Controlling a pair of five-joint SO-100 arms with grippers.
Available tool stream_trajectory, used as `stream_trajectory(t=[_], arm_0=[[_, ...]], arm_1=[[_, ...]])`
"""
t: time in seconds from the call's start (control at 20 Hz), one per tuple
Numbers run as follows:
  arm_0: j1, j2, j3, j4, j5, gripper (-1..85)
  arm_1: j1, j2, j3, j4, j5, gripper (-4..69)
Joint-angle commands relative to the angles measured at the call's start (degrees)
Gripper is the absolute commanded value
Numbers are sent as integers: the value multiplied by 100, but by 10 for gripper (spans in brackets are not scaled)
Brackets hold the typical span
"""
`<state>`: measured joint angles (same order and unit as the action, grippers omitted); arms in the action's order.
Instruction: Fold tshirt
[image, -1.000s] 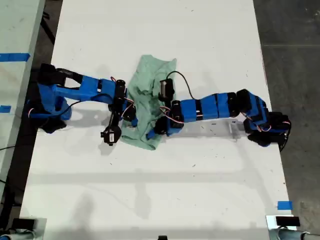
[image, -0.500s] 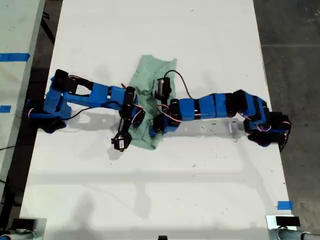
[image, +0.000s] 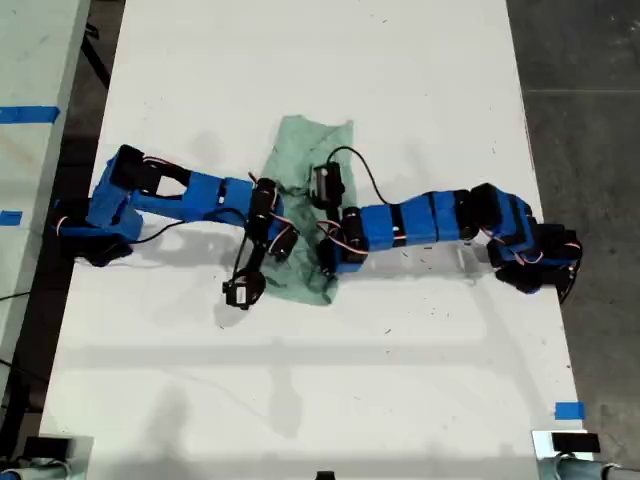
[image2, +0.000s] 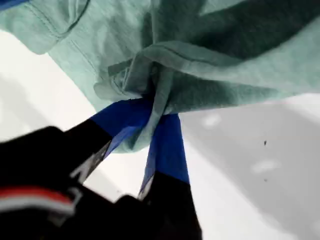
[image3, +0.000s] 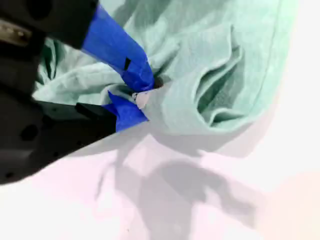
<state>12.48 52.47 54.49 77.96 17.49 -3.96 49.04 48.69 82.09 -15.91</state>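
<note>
Mint-green cloth, the tshirt (image: 300, 200), lies bunched and narrow mid-bench (image: 300, 400) between both arms. My first hand (image2: 156, 107) pinches a gathered fold; my second hand (image3: 140, 95) clamps another edge. Judged so, folding is partway, still untidy, unfinished.

The tshirt (image: 300, 215) is lying bunched at the middle of the counter (image: 400, 90), between 2 arms reaching in from the exterior view's left and right. My first hand (image2: 150, 107) and my second hand (image3: 141, 97) are each sitting at a gathered fold of it, the counter lying just beneath.
</note>
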Motion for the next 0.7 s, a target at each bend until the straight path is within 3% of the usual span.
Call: stream_trajectory(t=[0.0, 0.35, 0.45, 0.65], arm_0=[[501, 149, -1187, 563, 123, 0], [1512, 800, -1213, 457, 237, 0], [1397, 1020, -1160, 492, 237, 0], [642, 1582, -1081, 817, 870, 0]], arm_1=[[-422, 1099, -62, 237, 18, -19], [-1441, 1828, -149, 483, 281, -19], [-1310, 2057, -97, 536, 334, -20], [-413, 2646, 255, 949, 44, -20]])
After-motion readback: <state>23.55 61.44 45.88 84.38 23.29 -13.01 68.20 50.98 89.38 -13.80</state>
